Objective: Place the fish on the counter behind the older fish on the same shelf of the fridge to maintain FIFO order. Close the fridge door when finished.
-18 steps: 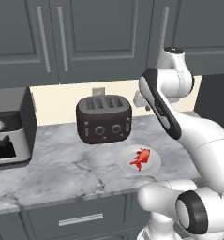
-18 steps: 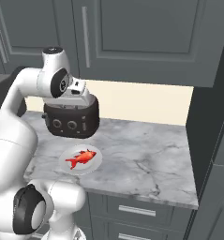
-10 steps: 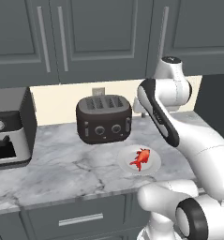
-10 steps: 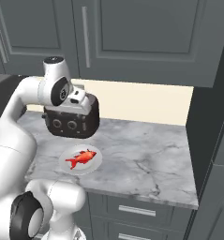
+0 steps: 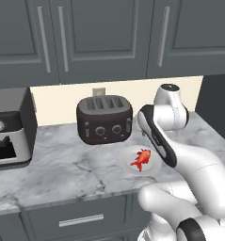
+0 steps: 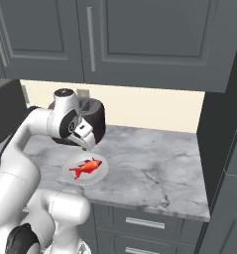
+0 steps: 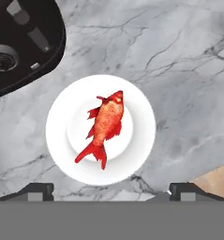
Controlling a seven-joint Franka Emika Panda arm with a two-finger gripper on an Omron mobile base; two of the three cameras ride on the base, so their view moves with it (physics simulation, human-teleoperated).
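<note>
- No brand, label or legible writing is seen on any appliance or cabinet front; the toaster carries only unmarked round knobs on its dark front.
- The fish is seen lying flat on a round white plate, well within its rim, with its head toward the far edge of the worktop in the hand view.
- The gripper is held above the plate, apart from the fish, and nothing is gripped.
- Its two dark fingertips are shown spread wide, one at each side of the plate's near rim, so the jaws stand open.
- In the right base view the gripper hangs just over the fish, between it and the toaster.
- The plate sits on the counter near its front edge, just in front of the toaster's right end and not touching it.
- The fish is bright red-orange, with spiky fins and a forked tail; its surface looks glossy.
- The worktop is grey-white marbled stone with dark veins, set over dark grey drawers with a silver bar handle.
- The toaster is a rounded black four-slot box.
- Dark grey panelled cabinets with vertical silver handles hang above a cream back wall.
- A dark boxy appliance stands at the worktop's left end.
</note>
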